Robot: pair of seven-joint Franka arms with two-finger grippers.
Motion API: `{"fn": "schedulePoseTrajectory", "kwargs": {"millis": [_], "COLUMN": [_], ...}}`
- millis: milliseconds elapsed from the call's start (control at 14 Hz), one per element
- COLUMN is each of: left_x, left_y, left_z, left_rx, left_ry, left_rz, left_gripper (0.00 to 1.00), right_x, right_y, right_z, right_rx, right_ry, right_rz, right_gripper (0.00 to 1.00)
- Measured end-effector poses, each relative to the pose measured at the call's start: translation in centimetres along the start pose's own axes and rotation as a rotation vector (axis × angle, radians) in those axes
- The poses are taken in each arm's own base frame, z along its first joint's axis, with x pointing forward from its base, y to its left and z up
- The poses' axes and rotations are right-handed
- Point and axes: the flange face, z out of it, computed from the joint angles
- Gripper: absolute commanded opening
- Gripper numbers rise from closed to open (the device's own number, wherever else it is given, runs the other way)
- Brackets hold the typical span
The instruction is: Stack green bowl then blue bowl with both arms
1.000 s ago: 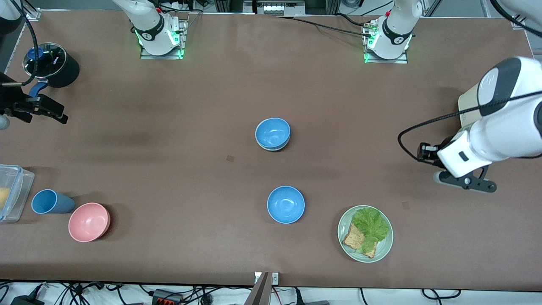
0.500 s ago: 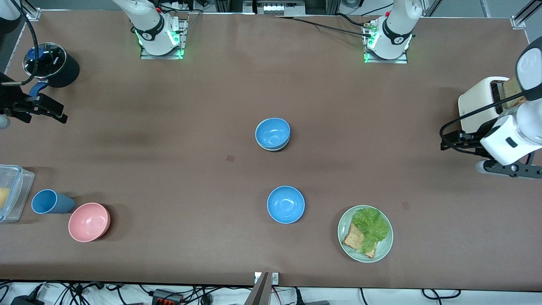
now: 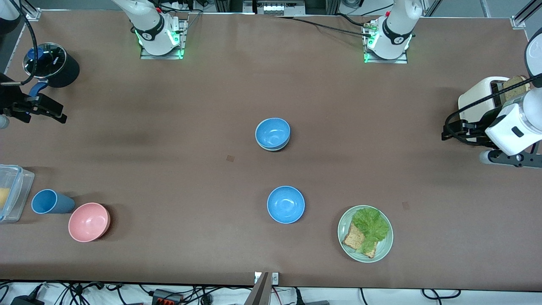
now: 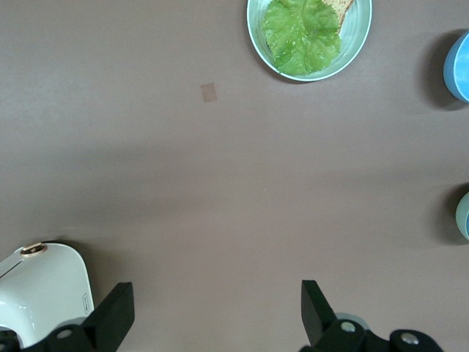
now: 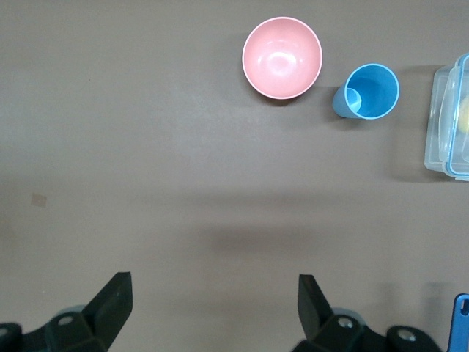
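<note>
A blue bowl point(image 3: 272, 132) sits nested in the green bowl point(image 3: 277, 148) at the middle of the table; only the green bowl's pale rim shows. A second blue bowl point(image 3: 286, 204) stands alone, nearer the front camera. In the left wrist view the lone blue bowl point(image 4: 460, 66) and the green bowl's rim point(image 4: 463, 215) show at the frame edge. My left gripper point(image 3: 510, 159) is open and empty point(image 4: 214, 312), over bare table beside the toaster. My right gripper point(image 3: 51, 112) is open and empty point(image 5: 212, 297), over the right arm's end of the table.
A pale-green plate point(image 3: 345, 220) with lettuce and bread lies near the lone blue bowl. A cream toaster point(image 3: 480, 101) stands at the left arm's end. A pink bowl point(image 3: 89, 222), blue cup point(image 3: 50, 201), clear container point(image 3: 12, 192) and black pot point(image 3: 53, 63) stand at the right arm's end.
My left arm has drawn back a little further toward its own end and now hangs beside the toaster. The right arm and the bowls have not moved.
</note>
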Motion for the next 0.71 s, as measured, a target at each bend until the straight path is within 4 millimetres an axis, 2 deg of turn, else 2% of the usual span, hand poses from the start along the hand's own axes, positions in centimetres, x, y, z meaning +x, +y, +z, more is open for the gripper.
{"fn": "schedulePoseTrajectory", "kwargs": {"millis": [214, 714], "left_x": [-0.01, 0.22], "left_y": [-0.24, -0.62], "left_z": [0.77, 0.93], "left_rx": [-0.022, -0.026], "left_ry": [-0.017, -0.001], "left_rz": [0.005, -0.009], "left_gripper": [1.00, 1.00], "right_x": [-0.06, -0.09], "right_y": [-0.01, -0.02], "right_z": [0.05, 0.07], "right_rx": [0.000, 0.001], "right_ry": [-0.006, -0.008], "right_rz": [0.000, 0.000], "right_gripper": [1.00, 1.00]}}
